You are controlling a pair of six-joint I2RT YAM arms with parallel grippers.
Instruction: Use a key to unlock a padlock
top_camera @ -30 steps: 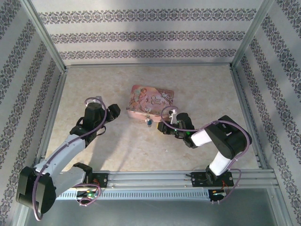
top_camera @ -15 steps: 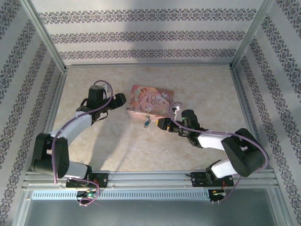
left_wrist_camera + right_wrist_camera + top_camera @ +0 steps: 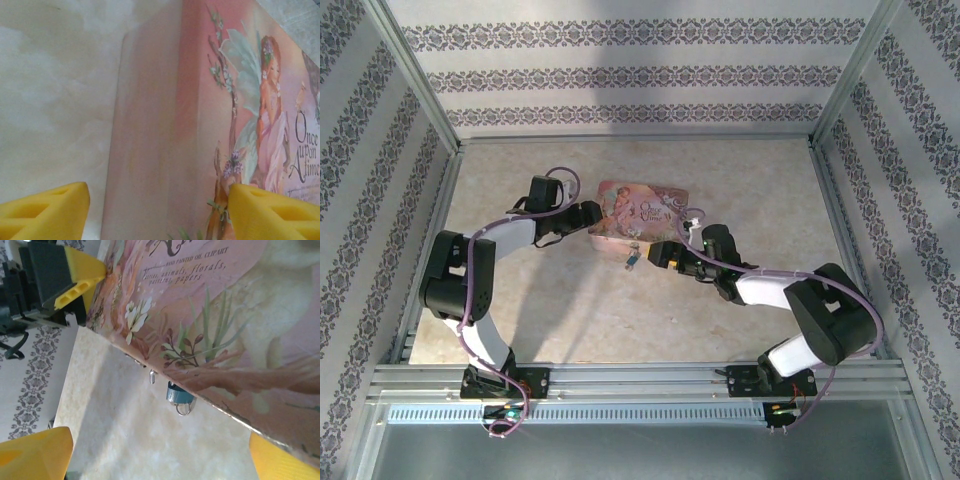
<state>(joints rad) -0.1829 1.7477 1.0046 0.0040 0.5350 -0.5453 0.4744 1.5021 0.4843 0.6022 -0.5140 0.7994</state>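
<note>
A beige marbled counter [image 3: 570,310] lies inside a metal-framed booth with striped, patterned wallpaper. At the centre of the overhead view is a flat pink box [image 3: 640,213] with a fairy picture on its lid. The padlock [image 3: 633,260], tiny and blue with a silvery loop, is against the box's lower edge. Whether it hangs from a clasp or only touches the box cannot be told.

The left jaws are at the box's left end. In the left wrist view their yellow pads [image 3: 45,210] are spread open, with the box's side wall between them and not gripped. The right jaws, just right of the padlock, are also wide open and empty. The right wrist view shows the padlock [image 3: 179,395] in the middle of the frame between its yellow pads [image 3: 35,452].

No key can be made out. This looks like the approach step: the left jaws are placed to steady the box and the right jaws are aimed at the lock. Next would likely be closing the left jaws on the box and finding the key.
</note>
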